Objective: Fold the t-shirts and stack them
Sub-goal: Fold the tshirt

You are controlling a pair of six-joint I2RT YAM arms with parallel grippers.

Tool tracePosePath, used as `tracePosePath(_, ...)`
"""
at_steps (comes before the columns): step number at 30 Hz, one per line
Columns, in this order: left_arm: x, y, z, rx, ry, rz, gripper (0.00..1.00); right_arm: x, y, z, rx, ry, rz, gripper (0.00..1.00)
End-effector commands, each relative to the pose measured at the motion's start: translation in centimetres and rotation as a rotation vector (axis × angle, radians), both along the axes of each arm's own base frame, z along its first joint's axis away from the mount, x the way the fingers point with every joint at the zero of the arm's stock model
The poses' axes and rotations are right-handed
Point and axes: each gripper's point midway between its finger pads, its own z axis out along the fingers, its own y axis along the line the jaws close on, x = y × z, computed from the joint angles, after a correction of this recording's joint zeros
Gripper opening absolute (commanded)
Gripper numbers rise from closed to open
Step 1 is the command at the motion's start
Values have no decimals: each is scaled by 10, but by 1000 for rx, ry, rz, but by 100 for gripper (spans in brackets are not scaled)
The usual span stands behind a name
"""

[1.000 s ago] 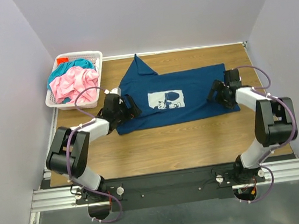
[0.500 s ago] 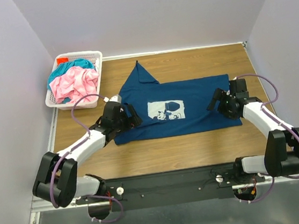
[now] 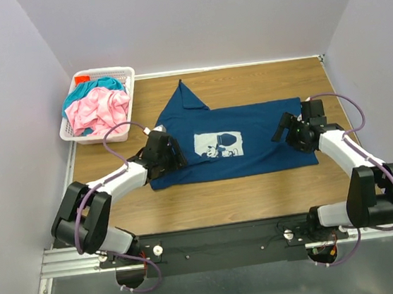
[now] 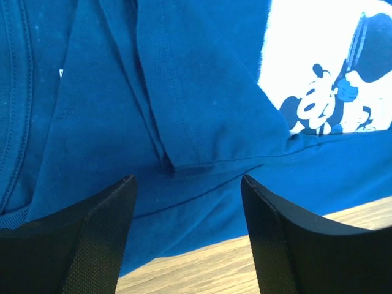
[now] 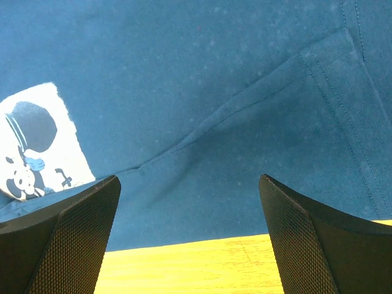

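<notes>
the dark blue t-shirt point(image 3: 251, 130) lies spread flat on the wooden table point(image 3: 246, 84), to the right of the white lattice basket point(image 3: 106, 71) and nearer the arms than it, well apart from it. its white cartoon-mouse print point(image 3: 219, 144) faces up, closer to the basket end of the shirt than to the far end. a pointed flap of the same cloth point(image 3: 187, 95) sticks out from the shirt's back edge near its basket-side end, about level with the basket's middle.

the pink t-shirt point(image 3: 97, 112) sits crumpled inside the basket, filling most of it, and the teal t-shirt point(image 3: 101, 85) is bunched behind and partly under it. something red shows at the basket's back corner, too small to tell what.

the left gripper point(image 3: 176, 155) is low over the shirt's end nearest the basket. in its wrist view the jaws are apart, and a hemmed fold of blue cloth point(image 4: 184, 122) lies on the shirt just beyond the gripper point(image 4: 187, 184), with nothing pinched between the fingers point(image 4: 104, 233).

the right gripper point(image 3: 282, 129) is at the shirt's end farthest from the basket, aimed back toward it. its jaws stand wide apart over flat blue cloth that bears a shallow diagonal crease point(image 5: 233, 116) — the gripper point(image 5: 188, 180) holds nothing, and bare wood shows under it at the shirt's near edge.
</notes>
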Motion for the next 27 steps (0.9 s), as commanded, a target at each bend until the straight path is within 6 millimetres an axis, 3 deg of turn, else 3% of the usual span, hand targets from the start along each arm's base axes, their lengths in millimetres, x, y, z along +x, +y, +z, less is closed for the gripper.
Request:
tracePosePath(1,8,0,-3,26,6,23,68,1,-5,-3,-30,18,-7,100)
tracePosePath(10,18,-11,-11,41,25,-4,35,0,-8,-4,-42,20,-15,100)
tracePosePath(13,18,-12,-9,40,23,1,12,1,-8,-5,-44,22,-17,100)
tracePosePath(16,22,-13,-3,37,5,6,0,0,-9,-7,-46,31,-16,100)
tracePosePath(27,49,-25,14,64,-63,-39,0,0,-12,-9,-61,34,-26,100)
